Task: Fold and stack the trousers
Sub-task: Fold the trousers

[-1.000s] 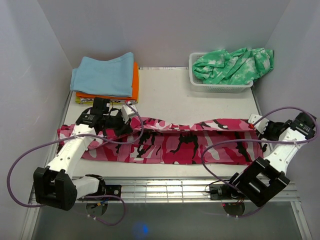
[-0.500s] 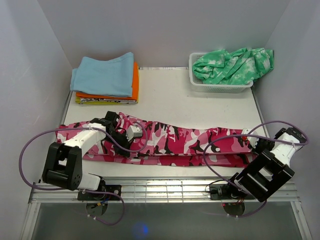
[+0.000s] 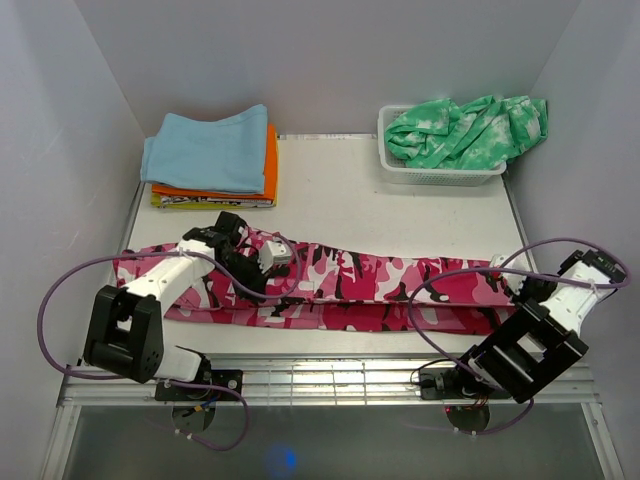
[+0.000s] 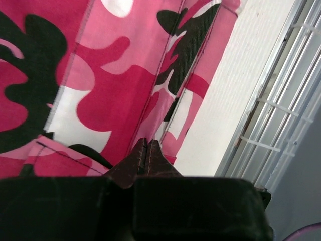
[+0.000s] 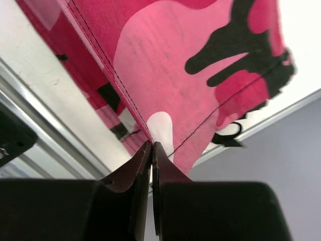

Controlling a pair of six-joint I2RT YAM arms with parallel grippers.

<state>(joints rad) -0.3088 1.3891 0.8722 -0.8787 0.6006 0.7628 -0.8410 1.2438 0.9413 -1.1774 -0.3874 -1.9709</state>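
The pink camouflage trousers [image 3: 380, 285] lie stretched across the table from left to right, folded lengthwise into a long band. My left gripper [image 3: 272, 258] is over their left part. In the left wrist view its tips [image 4: 146, 142] are shut, with a seam of the trousers [image 4: 100, 75] running into them. My right gripper [image 3: 506, 270] is at the trousers' right end. In the right wrist view it [image 5: 152, 144] is shut on a stitched edge of the cloth [image 5: 165, 60], which rises taut from the tips.
A stack of folded clothes [image 3: 210, 155], light blue over orange and yellow, sits at the back left. A white basket [image 3: 440, 172] at the back right holds a green-and-white tie-dye garment [image 3: 465, 130]. A metal grille [image 3: 330, 370] runs along the near edge; walls close both sides.
Both grippers have drawn the trousers' far edge toward the near side, laying it over the lower layer. The cloth has narrowed into a folded band. The left elbow has swung inward.
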